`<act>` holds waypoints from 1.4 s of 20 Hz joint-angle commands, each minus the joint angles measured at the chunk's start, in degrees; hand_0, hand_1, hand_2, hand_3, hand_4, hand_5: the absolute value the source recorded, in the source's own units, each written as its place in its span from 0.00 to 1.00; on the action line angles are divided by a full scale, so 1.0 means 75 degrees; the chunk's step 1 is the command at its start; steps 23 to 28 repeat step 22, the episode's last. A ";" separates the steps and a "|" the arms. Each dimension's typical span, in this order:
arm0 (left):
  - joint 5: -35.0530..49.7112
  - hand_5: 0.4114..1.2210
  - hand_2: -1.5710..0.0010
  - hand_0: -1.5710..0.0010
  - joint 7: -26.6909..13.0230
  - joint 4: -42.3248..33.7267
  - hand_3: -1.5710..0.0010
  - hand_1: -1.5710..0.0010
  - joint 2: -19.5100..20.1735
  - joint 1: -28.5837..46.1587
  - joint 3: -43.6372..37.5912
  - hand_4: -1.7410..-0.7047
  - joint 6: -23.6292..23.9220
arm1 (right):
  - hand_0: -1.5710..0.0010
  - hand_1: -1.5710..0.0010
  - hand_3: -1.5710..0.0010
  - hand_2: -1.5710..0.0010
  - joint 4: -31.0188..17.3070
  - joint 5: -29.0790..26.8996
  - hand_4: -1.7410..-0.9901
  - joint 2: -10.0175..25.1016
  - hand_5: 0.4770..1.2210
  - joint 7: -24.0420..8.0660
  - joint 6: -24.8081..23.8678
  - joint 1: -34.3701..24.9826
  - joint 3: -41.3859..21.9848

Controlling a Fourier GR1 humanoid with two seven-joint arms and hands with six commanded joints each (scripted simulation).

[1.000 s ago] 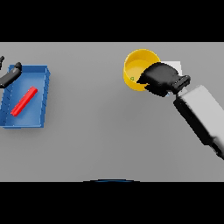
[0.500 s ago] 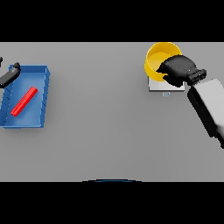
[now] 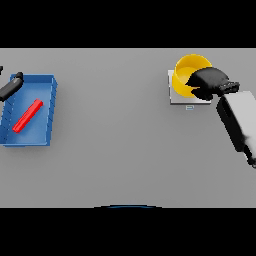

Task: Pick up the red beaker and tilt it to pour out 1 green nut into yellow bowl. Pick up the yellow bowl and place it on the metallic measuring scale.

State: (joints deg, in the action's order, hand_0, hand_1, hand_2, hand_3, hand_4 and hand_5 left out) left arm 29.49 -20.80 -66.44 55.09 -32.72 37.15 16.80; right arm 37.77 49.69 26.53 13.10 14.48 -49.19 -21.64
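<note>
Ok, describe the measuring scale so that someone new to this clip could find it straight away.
Look to the far right part of the grey table, where the right hand grips the yellow bowl. The measuring scale is the flat pale square slab under that bowl, the only light-coloured, low object there.

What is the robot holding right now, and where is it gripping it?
The right hand holds the yellow bowl by its right rim, over the scale. The left hand holds nothing.
</note>
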 commanded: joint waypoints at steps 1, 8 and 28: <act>0.0032 0.37 1.00 1.00 -0.0043 0.0003 1.00 1.00 0.0009 0.0005 -0.0019 0.98 -0.0002 | 0.03 0.00 0.08 0.12 -0.0042 -0.0021 0.00 -0.0023 1.00 -0.0121 0.0070 -0.0027 0.0031; -0.0024 0.38 1.00 1.00 0.0069 0.0194 1.00 1.00 -0.0134 -0.0111 -0.0005 0.97 -0.0069 | 0.43 0.27 0.40 0.24 -0.0114 -0.0125 0.11 0.0000 0.89 0.0013 0.0241 0.0060 0.0160; -0.0041 0.35 1.00 1.00 0.0025 0.0302 1.00 1.00 -0.0252 -0.0195 0.0036 0.99 -0.0116 | 0.97 0.96 0.83 0.93 -0.0414 0.0014 0.44 0.0011 0.38 -0.0126 0.0649 -0.0137 0.0029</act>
